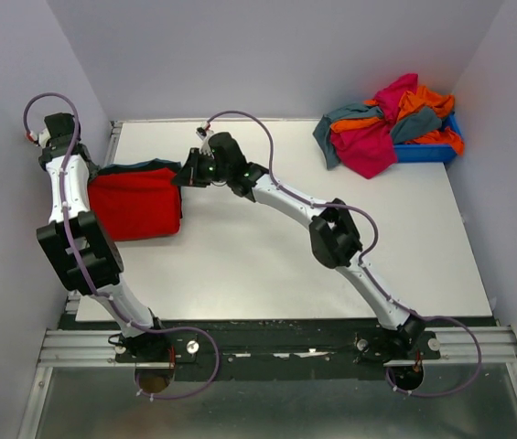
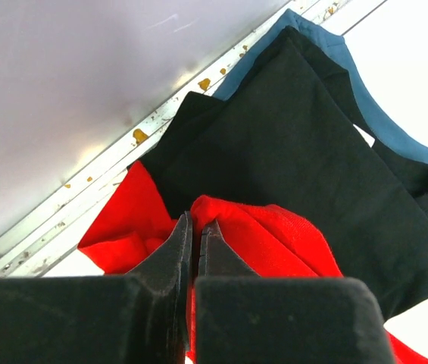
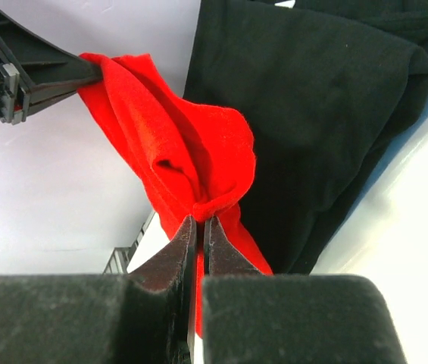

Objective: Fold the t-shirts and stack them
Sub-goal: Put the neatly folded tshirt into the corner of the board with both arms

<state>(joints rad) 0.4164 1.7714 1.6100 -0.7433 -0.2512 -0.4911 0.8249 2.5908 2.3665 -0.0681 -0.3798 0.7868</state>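
Observation:
A bright red t-shirt (image 1: 134,208) hangs stretched between my two grippers at the table's far left. It is held above a folded black t-shirt (image 1: 139,166) stacked on a blue one. My left gripper (image 1: 95,172) is shut on one red corner (image 2: 274,235), close to the left wall. My right gripper (image 1: 178,179) is shut on the other bunched corner (image 3: 191,144). In the left wrist view the black t-shirt (image 2: 297,136) lies flat, and the edge of the blue one under it shows beyond it. The right wrist view shows the black t-shirt (image 3: 312,98) to the right of the red cloth. The left gripper's fingers (image 3: 85,72) pinch the cloth's far end.
A loose heap of magenta, orange and grey-teal t-shirts (image 1: 391,123) spills over a blue plastic bin (image 1: 427,152) at the back right corner. Walls close in the table on the left, back and right. A metal rail (image 2: 85,182) runs along the left wall.

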